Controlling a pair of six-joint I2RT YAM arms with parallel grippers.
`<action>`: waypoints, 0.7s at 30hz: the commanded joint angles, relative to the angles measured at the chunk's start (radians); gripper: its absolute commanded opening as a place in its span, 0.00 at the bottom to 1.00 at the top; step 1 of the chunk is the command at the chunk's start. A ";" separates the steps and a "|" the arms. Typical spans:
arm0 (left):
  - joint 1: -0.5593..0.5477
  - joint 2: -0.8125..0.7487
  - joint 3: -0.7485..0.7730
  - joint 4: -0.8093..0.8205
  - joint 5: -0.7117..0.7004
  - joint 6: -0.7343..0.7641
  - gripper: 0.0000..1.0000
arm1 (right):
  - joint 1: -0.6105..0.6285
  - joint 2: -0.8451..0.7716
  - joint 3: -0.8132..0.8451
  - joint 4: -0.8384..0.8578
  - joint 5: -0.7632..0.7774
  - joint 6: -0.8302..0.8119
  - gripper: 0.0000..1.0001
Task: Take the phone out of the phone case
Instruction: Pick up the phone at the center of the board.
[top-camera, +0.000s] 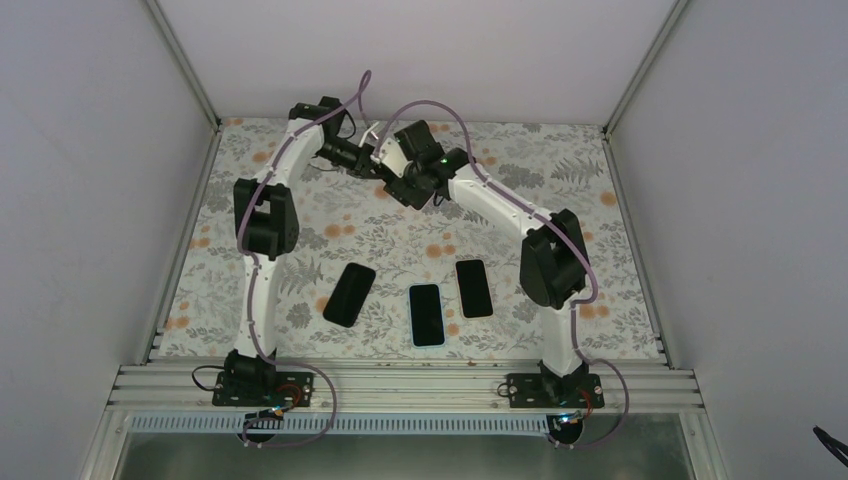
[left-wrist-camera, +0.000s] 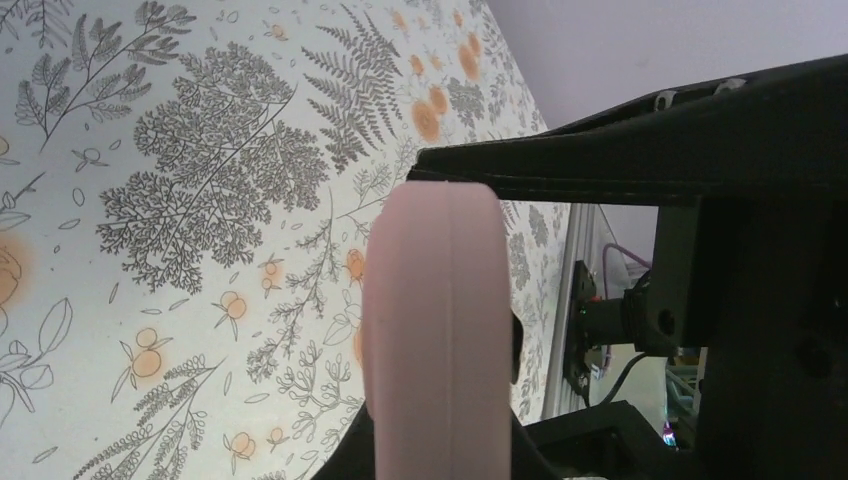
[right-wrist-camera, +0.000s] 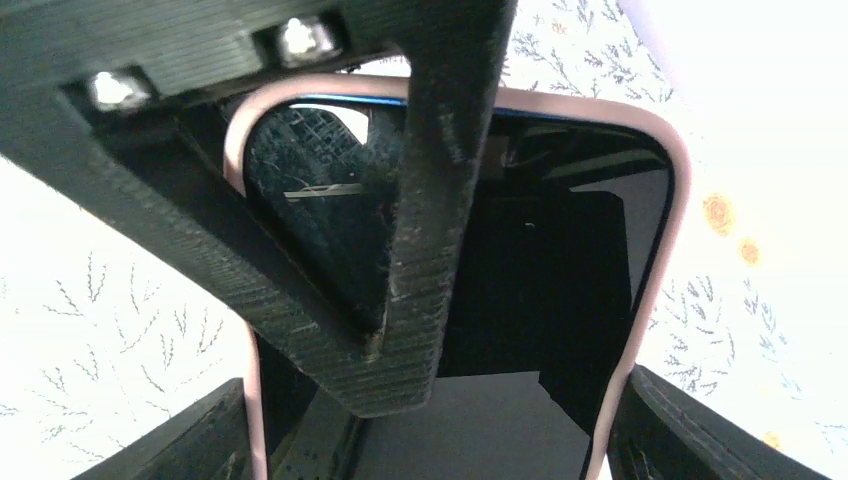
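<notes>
Case (right-wrist-camera: 681, 200) pale pink (phone (right-wrist-camera: 560, 300) black)

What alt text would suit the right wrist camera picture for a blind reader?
A black-screened phone in a pale pink phone case fills the frame, held along its long edges by the right hand. The left hand's black finger crosses the screen; floral tablecloth lies behind.

Left arm (top-camera: 258, 300), right arm (top-camera: 495, 205) reach forward, wrists meeting; jaws seemingly clamped
</notes>
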 joint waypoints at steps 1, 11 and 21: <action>-0.002 -0.077 -0.022 -0.016 0.057 0.054 0.03 | 0.010 -0.026 0.048 0.041 -0.012 0.004 0.72; -0.004 -0.312 -0.048 -0.015 -0.013 0.323 0.02 | -0.098 -0.405 -0.272 -0.099 -0.398 -0.129 1.00; -0.029 -0.782 -0.639 0.386 -0.126 0.552 0.02 | -0.375 -0.510 -0.296 -0.303 -0.928 -0.325 0.85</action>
